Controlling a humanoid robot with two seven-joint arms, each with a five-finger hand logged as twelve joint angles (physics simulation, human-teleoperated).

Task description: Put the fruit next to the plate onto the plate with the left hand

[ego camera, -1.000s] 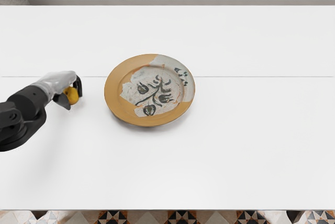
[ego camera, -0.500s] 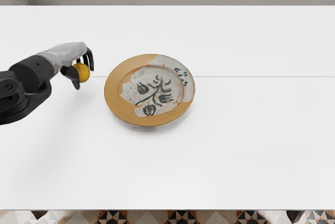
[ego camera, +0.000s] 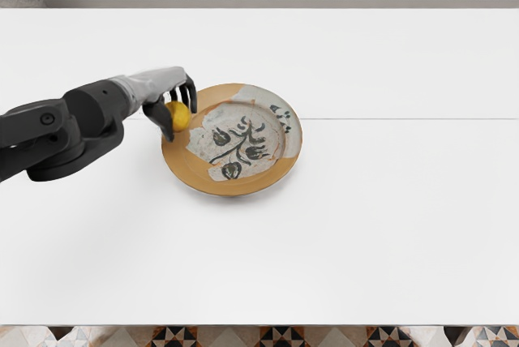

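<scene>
One yellow fruit (ego camera: 179,115) is clamped in the curled fingers of the left hand (ego camera: 166,96), over the left rim of the plate (ego camera: 243,187); released here, it could hit the sloping rim and roll left onto the table (ego camera: 365,225); further right looks safer.

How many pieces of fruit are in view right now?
1. The small round yellow fruit is gripped by the fingers of the left hand, above the left rim of the orange painted ceramic plate. Nothing suggests another is hidden.

Left hand (ego camera: 169,96) curled in grasp, arm outstretched.
</scene>
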